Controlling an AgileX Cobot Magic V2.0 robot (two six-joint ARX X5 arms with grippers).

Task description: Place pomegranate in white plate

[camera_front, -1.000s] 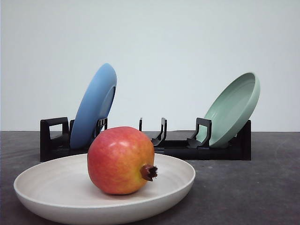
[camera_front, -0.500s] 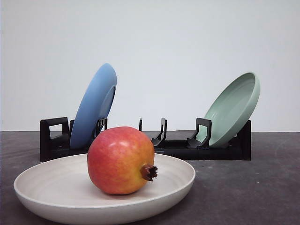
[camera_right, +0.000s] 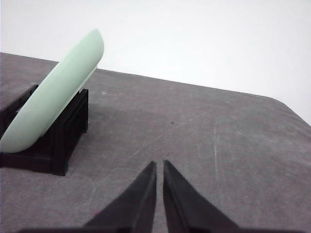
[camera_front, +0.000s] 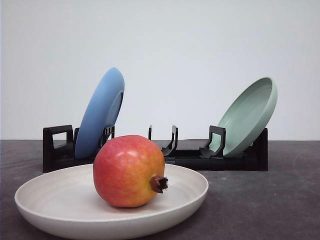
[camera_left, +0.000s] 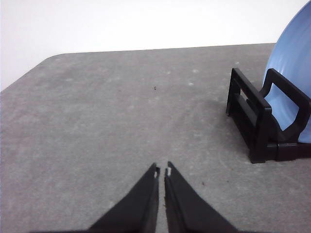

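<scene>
The pomegranate [camera_front: 129, 170] is red with a yellow-orange blush and lies inside the white plate [camera_front: 50, 200] at the front of the table, its brown crown pointing right. Nothing touches it. My left gripper [camera_left: 162, 171] is shut with nothing in it, hovering over bare grey table beside the end of the rack that holds the blue plate [camera_left: 291, 77]. My right gripper [camera_right: 159, 165] is shut too, empty, over bare table next to the pale green plate [camera_right: 53, 92].
A black dish rack [camera_front: 185, 157] stands behind the white plate, with the blue plate [camera_front: 100, 112] leaning at its left end and the pale green plate [camera_front: 249, 116] at its right end. A white wall backs the grey table [camera_front: 270, 200].
</scene>
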